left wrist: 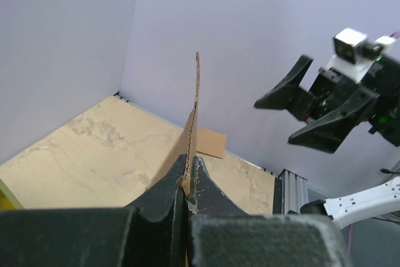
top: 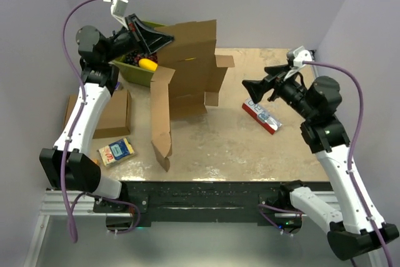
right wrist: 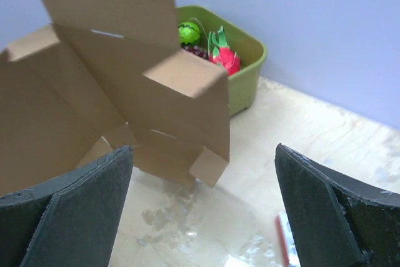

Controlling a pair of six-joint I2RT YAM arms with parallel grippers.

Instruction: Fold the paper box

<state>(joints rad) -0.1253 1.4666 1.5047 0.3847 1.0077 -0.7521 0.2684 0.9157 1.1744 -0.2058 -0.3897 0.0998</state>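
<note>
Black fingers (left wrist: 169, 195) of the left gripper (left wrist: 189, 170) are squeezed tight on the top edge of the paper box (left wrist: 195, 110). The box stands up tall and unfolded at the back left of the table (top: 250, 148), right by the green tub (top: 134, 72). The right gripper (top: 257, 79) is wide open and holds nothing. The box is out in front of its jaws, not between them.
</note>
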